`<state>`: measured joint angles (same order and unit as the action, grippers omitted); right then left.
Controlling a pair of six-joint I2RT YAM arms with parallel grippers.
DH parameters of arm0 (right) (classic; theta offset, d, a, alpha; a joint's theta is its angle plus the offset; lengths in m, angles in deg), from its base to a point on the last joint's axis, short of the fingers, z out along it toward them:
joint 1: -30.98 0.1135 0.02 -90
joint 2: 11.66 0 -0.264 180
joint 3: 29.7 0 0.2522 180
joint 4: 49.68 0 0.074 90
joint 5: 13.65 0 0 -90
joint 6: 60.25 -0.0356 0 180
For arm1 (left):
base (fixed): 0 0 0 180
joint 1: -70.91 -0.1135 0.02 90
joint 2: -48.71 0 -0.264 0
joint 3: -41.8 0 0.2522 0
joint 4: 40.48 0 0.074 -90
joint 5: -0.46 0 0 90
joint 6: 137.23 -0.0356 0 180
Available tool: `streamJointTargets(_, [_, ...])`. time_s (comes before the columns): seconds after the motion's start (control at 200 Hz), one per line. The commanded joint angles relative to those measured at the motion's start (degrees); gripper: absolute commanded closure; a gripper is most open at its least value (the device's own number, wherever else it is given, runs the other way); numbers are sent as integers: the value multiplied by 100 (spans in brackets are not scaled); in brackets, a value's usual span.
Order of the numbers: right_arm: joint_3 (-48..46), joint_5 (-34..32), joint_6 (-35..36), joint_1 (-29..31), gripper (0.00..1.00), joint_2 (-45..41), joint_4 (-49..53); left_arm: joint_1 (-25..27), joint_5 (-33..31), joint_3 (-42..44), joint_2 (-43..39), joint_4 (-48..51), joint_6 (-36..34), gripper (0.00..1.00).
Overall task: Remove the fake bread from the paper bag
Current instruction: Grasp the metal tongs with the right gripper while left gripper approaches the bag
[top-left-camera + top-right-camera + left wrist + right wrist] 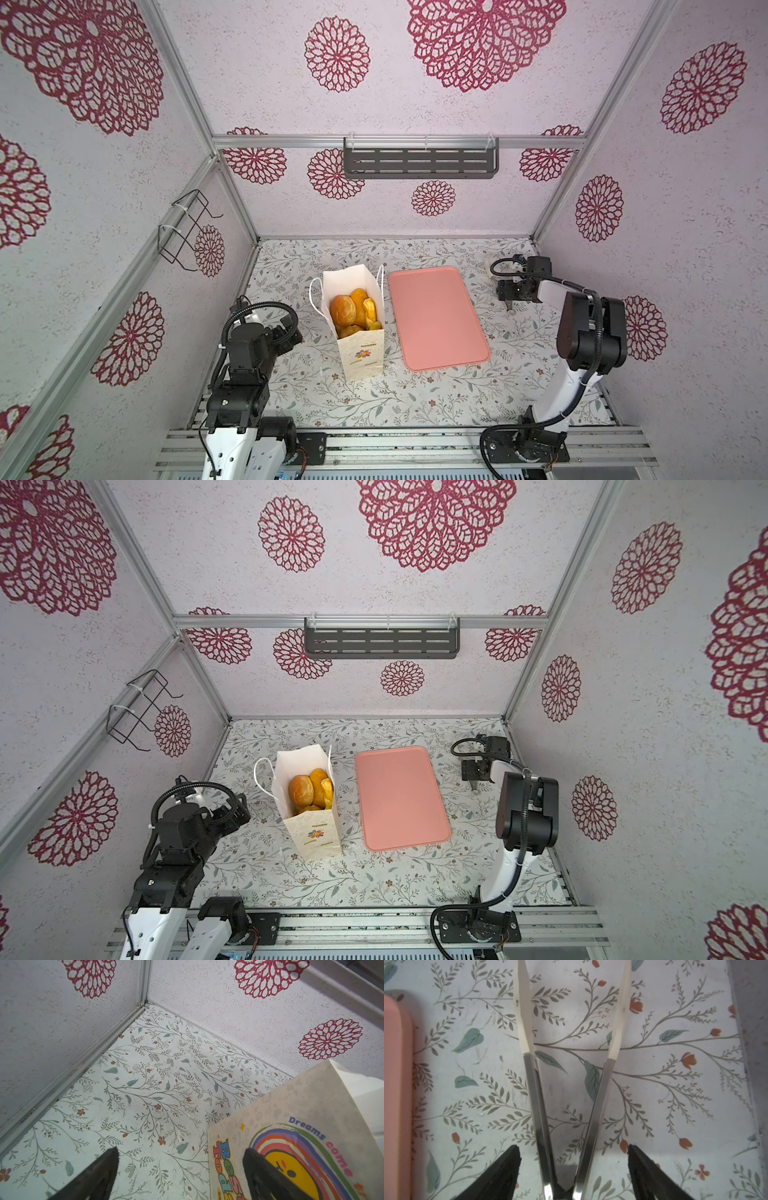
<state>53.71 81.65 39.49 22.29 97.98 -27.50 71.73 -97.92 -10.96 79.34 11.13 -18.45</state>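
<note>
Cream-white and tall, the paper bag with white cord handles (360,357) is standing upright on the leafy, flowery worktop (415,399). Its top is gaping open. The shiny golden-brown toy bread (349,311) is sitting piled up inside the bag. A flat pink tray (436,320) is lying just beside the bag, on the side away from the left arm.

The left tool (180,1153) is hanging near the side of the bag that has the bright cartoon letters and a rainbow. Its two black fingers are standing wide apart, and it is gripping nothing. In the left wrist view one finger is showing in front of the bag's face, but I cannot tell if it is touching.

The right tool (573,1147) is sitting low over a pair of silver metal tongs with cream tips (532,1088). The tongs are lying on the worktop between the pink tray and the right wall. One black finger is sitting on each side of the tongs, with a gap on both sides, so the tool is not squeezing them.
</note>
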Motion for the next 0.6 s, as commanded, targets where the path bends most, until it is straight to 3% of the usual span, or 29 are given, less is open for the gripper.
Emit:
streamJointTargets(0.0, [210, -69, 223, 83, 20, 140, 374, 24, 20, -81, 57, -26, 5, 3])
streamJointTargets(0.385, [67, -266, 319, 166, 29, 198, 508, 24, 100, -63, 70, -60, 32, 3])
streamJointTargets(0.595, [92, -359, 283, 174, 40, 246, 638, 24, 112, -72, 70, -38, 49, 3])
